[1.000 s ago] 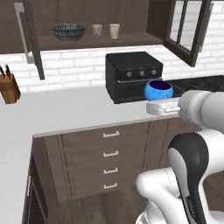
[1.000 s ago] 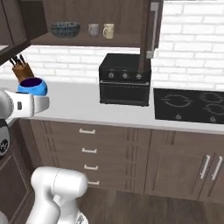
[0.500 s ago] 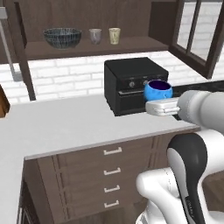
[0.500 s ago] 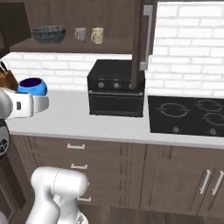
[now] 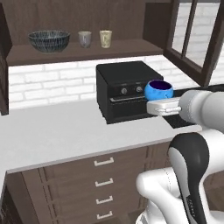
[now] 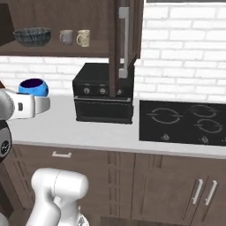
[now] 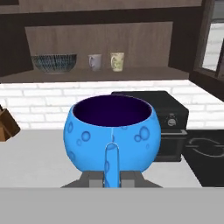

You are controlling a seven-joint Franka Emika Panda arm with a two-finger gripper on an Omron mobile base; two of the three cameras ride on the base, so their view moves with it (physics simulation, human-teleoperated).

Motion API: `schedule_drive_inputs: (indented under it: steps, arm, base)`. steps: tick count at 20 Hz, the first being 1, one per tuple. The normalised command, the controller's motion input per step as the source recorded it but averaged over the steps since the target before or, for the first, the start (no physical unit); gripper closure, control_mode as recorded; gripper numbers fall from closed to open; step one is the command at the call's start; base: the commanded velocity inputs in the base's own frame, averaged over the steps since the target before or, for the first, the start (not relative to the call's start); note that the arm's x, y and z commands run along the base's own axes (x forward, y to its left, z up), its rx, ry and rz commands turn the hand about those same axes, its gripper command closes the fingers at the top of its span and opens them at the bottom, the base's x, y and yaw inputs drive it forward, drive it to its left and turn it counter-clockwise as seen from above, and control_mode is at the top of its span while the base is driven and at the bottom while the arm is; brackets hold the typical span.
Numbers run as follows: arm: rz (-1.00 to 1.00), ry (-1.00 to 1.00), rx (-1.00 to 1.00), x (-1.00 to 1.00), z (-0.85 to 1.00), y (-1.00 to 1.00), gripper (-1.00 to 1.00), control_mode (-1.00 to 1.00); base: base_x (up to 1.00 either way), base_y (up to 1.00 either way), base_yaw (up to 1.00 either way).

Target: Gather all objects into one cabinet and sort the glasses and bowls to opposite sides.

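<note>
My gripper is shut on the small bright-blue mug and holds it upright above the counter, its dark purple inside showing. The dark wood wall cabinet stands open above, and its door with the grey bar handle is swung out. On its shelf the wide dark patterned bowl sits at the left. The grey cup and the beige cup stand together to its right.
A black toaster oven stands on the pale counter under the shelf. A black cooktop lies to its right. A knife block is at the left, a glass-paned cabinet door at the right, and drawers below.
The base has driven, so the whole picture has shifted and the cabinet and oven look nearer. The blue mug stays in my gripper; the shelf's things have not moved.
</note>
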Motion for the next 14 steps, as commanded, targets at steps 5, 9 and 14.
schedule_drive_inputs:
  steps: [5,9,14]
  arm:
    - [0.0,0.0,0.0,0.0,0.0,0.0,1.0,1.0]
    - [0.0,0.0,0.0,0.0,0.0,0.0,1.0,1.0]
    - [0.0,0.0,0.0,0.0,0.0,0.0,1.0,1.0]
  base:
    - [0.38,0.0,0.0]
    - [0.48,0.0,0.0]
    - [0.48,-0.02,0.0]
